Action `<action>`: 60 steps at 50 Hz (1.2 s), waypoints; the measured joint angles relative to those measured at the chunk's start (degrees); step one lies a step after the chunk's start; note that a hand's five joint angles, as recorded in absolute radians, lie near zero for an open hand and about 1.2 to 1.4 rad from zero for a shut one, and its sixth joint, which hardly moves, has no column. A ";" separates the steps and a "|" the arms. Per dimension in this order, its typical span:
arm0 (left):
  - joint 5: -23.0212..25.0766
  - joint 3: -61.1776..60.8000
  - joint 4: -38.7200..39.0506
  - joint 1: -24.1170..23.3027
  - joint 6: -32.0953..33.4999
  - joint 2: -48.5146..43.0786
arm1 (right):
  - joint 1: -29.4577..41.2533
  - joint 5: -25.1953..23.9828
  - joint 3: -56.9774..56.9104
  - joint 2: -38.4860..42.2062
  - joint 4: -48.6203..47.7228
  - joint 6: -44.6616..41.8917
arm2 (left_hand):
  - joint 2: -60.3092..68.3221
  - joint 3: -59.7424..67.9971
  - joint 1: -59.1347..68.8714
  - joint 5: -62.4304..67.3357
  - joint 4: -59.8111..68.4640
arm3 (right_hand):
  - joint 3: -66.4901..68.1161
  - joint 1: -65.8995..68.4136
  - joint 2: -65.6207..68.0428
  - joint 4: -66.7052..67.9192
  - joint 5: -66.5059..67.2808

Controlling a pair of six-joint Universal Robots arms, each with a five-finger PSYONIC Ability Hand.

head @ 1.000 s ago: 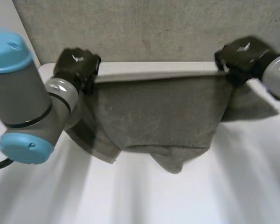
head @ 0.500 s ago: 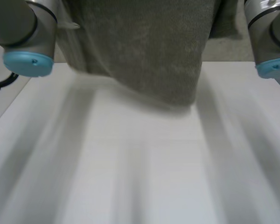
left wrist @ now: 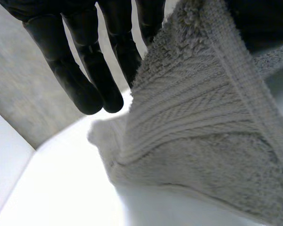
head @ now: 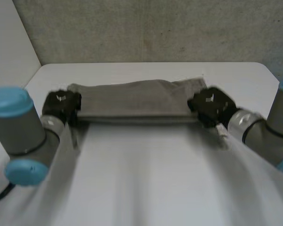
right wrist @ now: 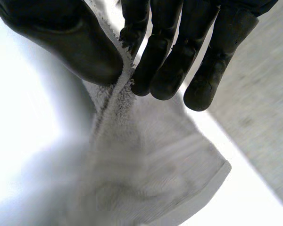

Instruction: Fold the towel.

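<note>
Greyish terry towel (head: 132, 100) is held stretched between both hands over the far half of the tabletop (head: 146, 179), running along its far edge. At the end nearer the tabletop's left edge, the left hand (head: 60, 104) has the cloth pinched between thumb and mostly straight fingers (left wrist: 89, 75). At the opposite end, the right hand (head: 211, 106) has its fingers (right wrist: 162, 52) and thumb nipping the hem.

no readable text, labels or numbers anywhere

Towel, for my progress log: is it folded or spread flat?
Neither yet: the towel is still being laid out over the table, with its near edge held up by both hands.
</note>
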 measured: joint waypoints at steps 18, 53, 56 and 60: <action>1.28 -8.12 12.04 -0.24 8.69 -1.19 | -3.74 2.72 10.72 0.33 -5.52 2.81 | 0.15 0.05 0.00 0.00 0.00 | -30.53 -31.64 -30.74 -30.85 -33.43; 1.38 -11.84 17.41 -0.05 8.52 -1.57 | -7.57 4.51 9.53 5.82 -6.75 3.73 | -7.52 -9.37 -0.17 -8.15 -7.84 | -44.55 -44.70 -44.77 -44.75 -46.11; 1.38 -11.87 17.41 -0.04 8.51 -1.57 | -7.78 4.49 9.28 6.22 -6.71 3.58 | -7.53 -9.38 -0.17 -8.17 -7.85 | -44.52 -44.21 -44.71 -44.74 -45.32; 1.39 -11.87 17.41 -0.04 8.51 -1.63 | -8.09 4.47 8.74 6.85 -6.73 3.56 | -7.54 -9.38 -0.17 -8.17 -7.85 | -43.24 -42.97 -44.22 -43.77 -44.09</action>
